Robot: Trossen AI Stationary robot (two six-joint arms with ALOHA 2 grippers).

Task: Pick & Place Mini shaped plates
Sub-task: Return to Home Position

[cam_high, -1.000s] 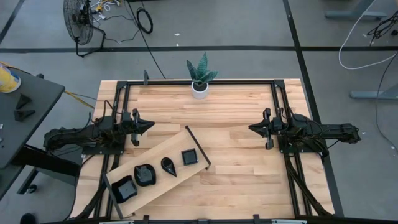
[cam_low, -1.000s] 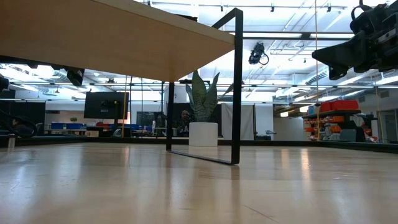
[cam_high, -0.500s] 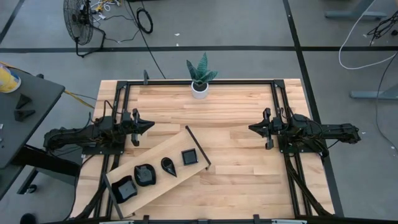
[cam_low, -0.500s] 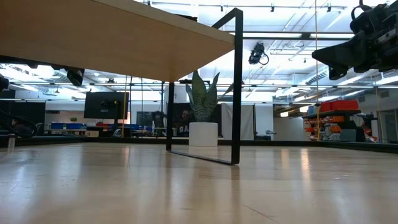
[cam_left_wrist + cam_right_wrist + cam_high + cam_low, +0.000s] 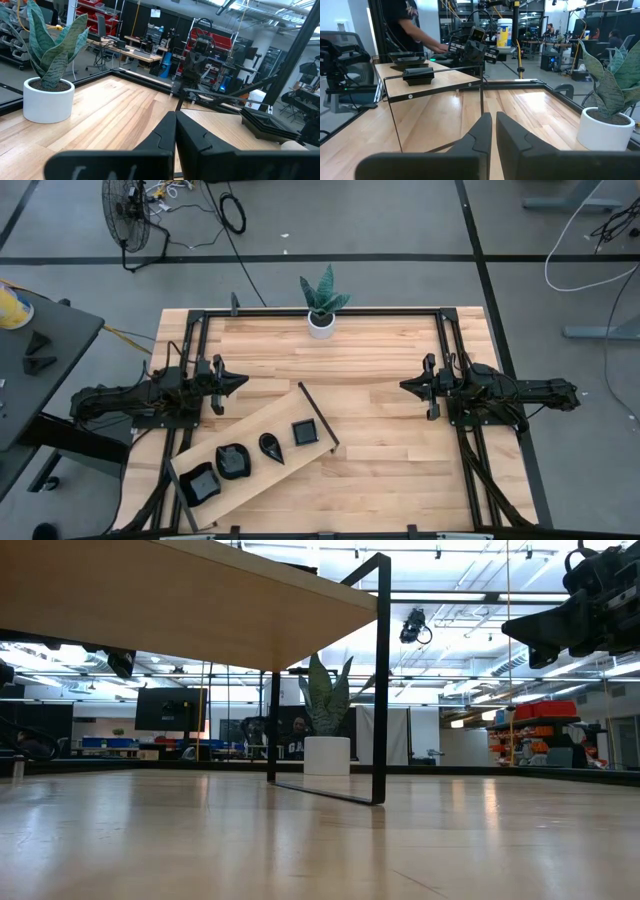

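Several glossy black mini shaped plates lie in a row on a raised light wooden board (image 5: 262, 430) near the table's front left: a square one (image 5: 305, 432), a teardrop (image 5: 270, 446), a wavy round one (image 5: 232, 461) and another (image 5: 199, 483). In the right wrist view the nearest plate (image 5: 418, 74) rests on the board top. My left gripper (image 5: 240, 380) (image 5: 175, 122) hovers shut and level at the table's left, behind the board. My right gripper (image 5: 404, 386) (image 5: 493, 120) hovers shut and level at the right, well clear of the plates.
A white pot with a green plant (image 5: 321, 322) stands at the table's far edge, middle. The board stands on thin black legs (image 5: 381, 680), with space beneath it. A black rail frame (image 5: 440, 340) borders the table. A person (image 5: 410, 25) stands beyond the table's left side.
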